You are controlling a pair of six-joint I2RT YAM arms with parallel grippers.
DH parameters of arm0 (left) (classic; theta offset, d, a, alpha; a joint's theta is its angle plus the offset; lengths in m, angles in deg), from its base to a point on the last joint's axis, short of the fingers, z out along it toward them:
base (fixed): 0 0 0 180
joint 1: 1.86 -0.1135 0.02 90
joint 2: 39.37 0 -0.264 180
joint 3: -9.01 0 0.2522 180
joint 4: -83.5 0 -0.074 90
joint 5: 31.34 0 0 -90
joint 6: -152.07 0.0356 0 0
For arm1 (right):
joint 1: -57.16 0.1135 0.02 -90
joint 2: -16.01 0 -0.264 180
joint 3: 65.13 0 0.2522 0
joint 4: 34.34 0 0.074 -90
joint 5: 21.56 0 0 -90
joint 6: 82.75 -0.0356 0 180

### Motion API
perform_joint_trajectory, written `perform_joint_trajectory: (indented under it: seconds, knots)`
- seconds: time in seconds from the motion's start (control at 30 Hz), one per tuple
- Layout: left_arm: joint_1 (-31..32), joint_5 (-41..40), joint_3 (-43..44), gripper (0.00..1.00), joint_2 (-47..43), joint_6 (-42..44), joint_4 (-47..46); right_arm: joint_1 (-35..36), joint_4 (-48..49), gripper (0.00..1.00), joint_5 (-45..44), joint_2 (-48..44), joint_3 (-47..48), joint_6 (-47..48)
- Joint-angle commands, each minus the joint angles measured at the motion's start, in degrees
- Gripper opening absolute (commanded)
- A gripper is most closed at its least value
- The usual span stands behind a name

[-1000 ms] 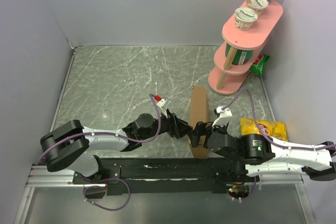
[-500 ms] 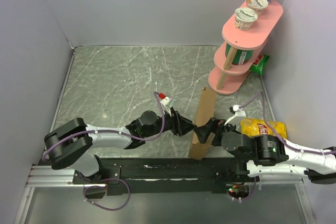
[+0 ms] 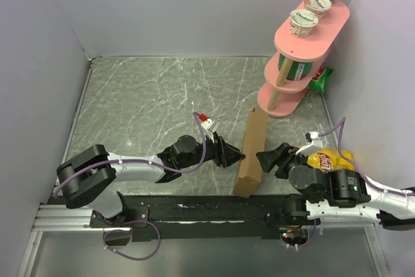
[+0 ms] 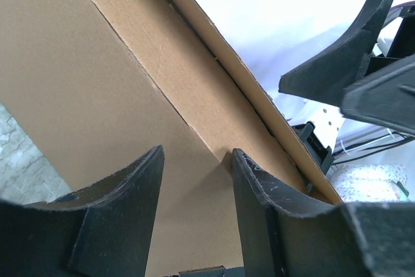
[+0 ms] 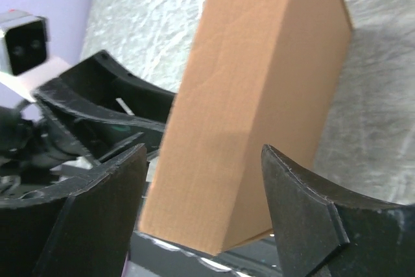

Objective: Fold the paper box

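The paper box (image 3: 251, 150) is a closed, flat brown cardboard box standing on its long narrow edge, running from the near rail toward the pink shelf. My left gripper (image 3: 238, 157) is at the box's left face, fingertips against the cardboard. In the left wrist view its jaws (image 4: 198, 160) stand open with nothing between them, and the box wall (image 4: 97, 63) fills the view behind. My right gripper (image 3: 262, 158) hangs just right of the box without touching it. In the right wrist view it (image 5: 204, 154) is open, the box (image 5: 259, 63) a short way beyond the fingertips.
A pink tiered shelf (image 3: 295, 76) with yogurt cups stands at the far right, a green packet (image 3: 320, 79) behind it. A yellow chip bag (image 3: 331, 159) lies beside the right arm. The black rail (image 3: 214, 212) runs along the near edge. Walls enclose the marble table.
The right gripper has drawn back from the box to the right. The left gripper has moved right, and the box has shifted right with its far end swung toward the shelf.
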Motion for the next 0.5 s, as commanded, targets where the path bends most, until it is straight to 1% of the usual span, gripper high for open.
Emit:
perform_joint_trajectory:
  seconds: [0.0, 0.1, 0.23, 0.33, 0.37, 0.47]
  knots:
    - [-0.06, 0.57, 1.83, 0.52, 0.97, 1.94, 0.01, -0.28, -5.11, 0.76, -2.92, 0.68, 1.13, -2.24]
    - [-0.06, 0.92, 2.09, 0.52, 1.23, 2.21, 0.37, -0.46, -6.07, 0.75, -2.13, 3.58, 1.48, -2.24]
    - [-0.06, 1.36, 2.35, 0.51, 1.41, 2.38, 0.54, -2.82, -1.52, 0.77, 0.59, 6.40, 0.43, 2.15]
    - [0.03, 1.71, 2.53, 0.50, 1.41, 2.56, 0.81, -6.16, 2.88, 0.78, 3.57, 6.05, -1.41, 6.36]
    - [-0.06, 1.71, 2.62, 0.50, 1.50, 2.64, 0.89, -7.39, 5.85, 0.78, 4.54, 5.61, -2.46, 7.59]
    - [-0.06, 2.06, 2.62, 0.50, 1.59, 2.82, 0.81, -9.50, 9.65, 0.78, 8.41, 5.08, -4.40, 11.73]
